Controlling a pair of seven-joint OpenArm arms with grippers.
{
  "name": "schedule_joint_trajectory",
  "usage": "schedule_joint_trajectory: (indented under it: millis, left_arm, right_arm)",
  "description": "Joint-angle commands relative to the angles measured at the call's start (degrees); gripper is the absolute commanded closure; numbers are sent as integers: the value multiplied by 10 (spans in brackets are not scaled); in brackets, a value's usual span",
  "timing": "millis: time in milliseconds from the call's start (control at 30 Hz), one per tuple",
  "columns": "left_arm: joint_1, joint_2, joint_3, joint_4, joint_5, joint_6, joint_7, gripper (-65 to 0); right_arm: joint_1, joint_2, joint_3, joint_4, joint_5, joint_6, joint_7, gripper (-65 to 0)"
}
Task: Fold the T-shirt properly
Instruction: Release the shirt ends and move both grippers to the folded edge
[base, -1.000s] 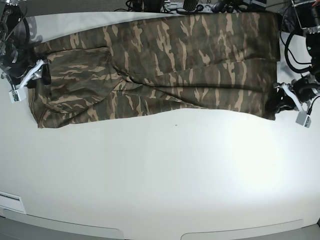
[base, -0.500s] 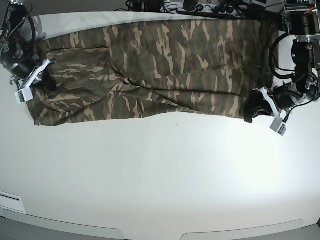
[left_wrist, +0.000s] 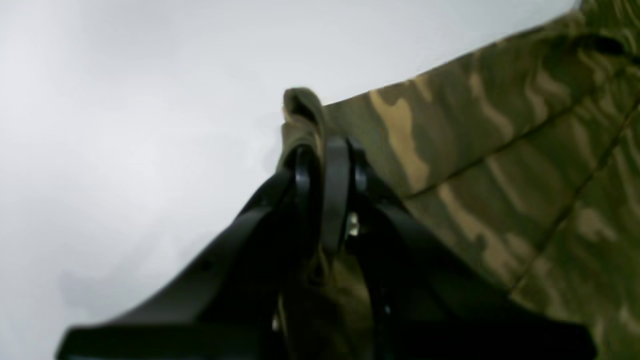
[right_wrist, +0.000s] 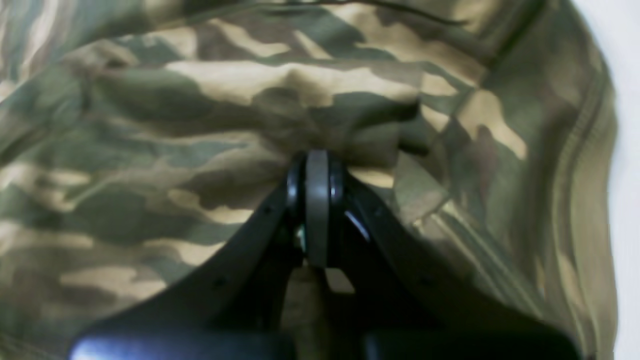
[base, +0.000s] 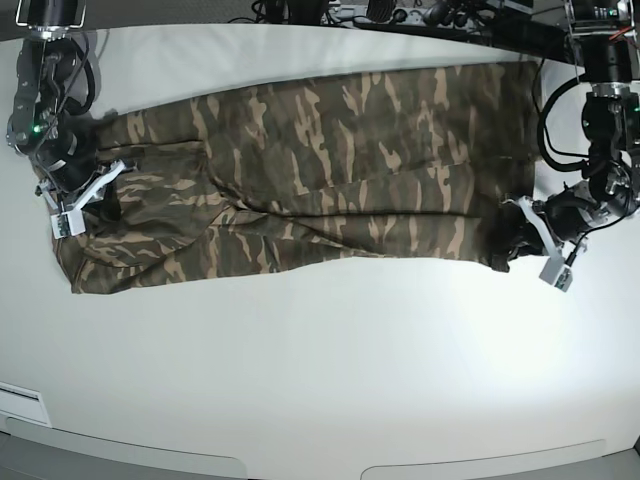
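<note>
Across the counter (base: 330, 340), T-shirt (base: 330, 170) stretches lengthwise between both hands.
Left hand (base: 520, 240) and right hand (base: 100, 190) pinch opposite ends.

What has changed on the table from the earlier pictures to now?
The right claw closed on the T-shirt near its end. Both claws pulled the shirt's far edge toward the camera, baring more white table behind it. The left claw stayed shut on its corner, and the shirt still lies stretched across the table.
</note>
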Motion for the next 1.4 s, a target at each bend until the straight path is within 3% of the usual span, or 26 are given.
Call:
schedule_joint_trajectory:
  millis: [0,133,267,400,600,767,900,1000,1067,1167,1267,1300,1367]
  left_arm:
    - [-10,-10,10,8,5,-1,-28,0]
    - [-28,-3,73,4,83,36,-70,0]
    - [-63,16,123,-11,115,39,-82,0]
    - [-92,28,158,-22,124,39,-81,0]
    - [-125,26,169,-21,123,27,-61,0]
    - [-136,6,168,-21,72,28,-27,0]
    - [-131,5,168,-21,31,28,24,0]
    - [-126,5,168,-21,7,27,46,-119]
    - [-125,5,168,-21,9,28,53,-208]
    - [-125,5,168,-21,23,28,53,-287]
    - [-125,5,168,-21,29,44,54,-297]
    - [-125,5,168,-21,29,56,53,-297]
    - [-125,5,168,-21,29,70,53,-297]
  right_arm:
    - [-6,8,1,-10,-57,-37,-58,0]
    - [-3,8,1,-10,-81,-124,-61,0]
    - [-3,8,1,-10,-85,-197,-73,0]
    - [-3,8,1,-10,-85,-220,-85,0]
    - [1,8,1,-10,-85,-217,-85,0]
    - [12,8,12,27,-84,-191,-89,0]
    - [15,8,28,87,-84,-148,-99,0]
    - [15,8,33,126,-62,-127,-99,0]
    - [15,8,33,147,-3,-89,-97,-2]
    - [17,7,33,164,118,-11,-92,-132]
    - [26,-12,32,165,212,104,-95,-294]
    - [31,-24,30,164,219,129,-95,-330]
    - [52,-47,10,159,209,138,-95,-347]
